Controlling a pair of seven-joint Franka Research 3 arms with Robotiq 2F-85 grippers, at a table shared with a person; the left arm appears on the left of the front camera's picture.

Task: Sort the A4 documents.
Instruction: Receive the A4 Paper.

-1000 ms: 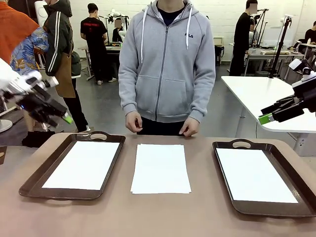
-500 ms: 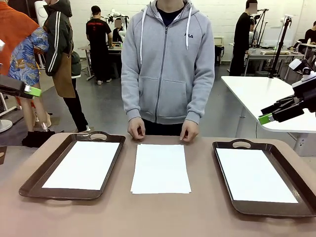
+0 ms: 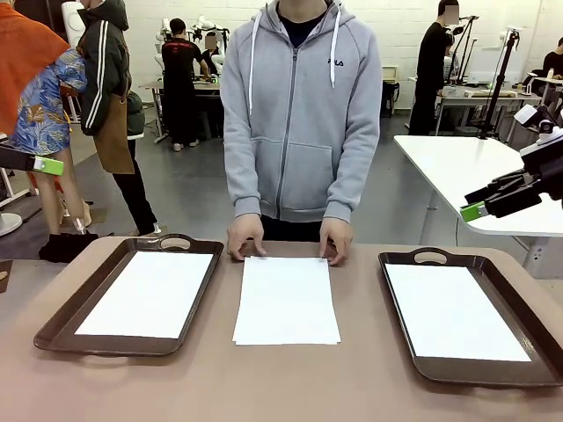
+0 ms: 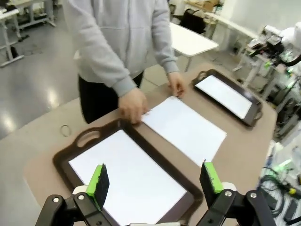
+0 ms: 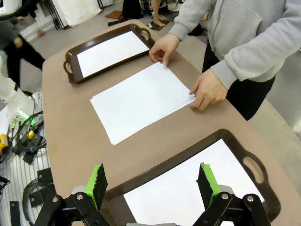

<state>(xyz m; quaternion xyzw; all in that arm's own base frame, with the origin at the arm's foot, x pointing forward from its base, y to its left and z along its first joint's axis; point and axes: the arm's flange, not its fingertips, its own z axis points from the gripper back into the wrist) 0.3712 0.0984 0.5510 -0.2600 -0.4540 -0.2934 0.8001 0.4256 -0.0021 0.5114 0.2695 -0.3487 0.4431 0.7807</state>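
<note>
Jaws apart on both arms, off the desk; A4 documents stacked between two trays, far corners under person's hands.

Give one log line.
left gripper open | right gripper open | person's hands on A4 stack far edge | left tray, right tray hold paper

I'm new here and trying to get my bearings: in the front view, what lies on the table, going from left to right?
On the table: left tray holding an A4 sheet → loose A4 stack → right tray holding another A4 sheet.
</note>
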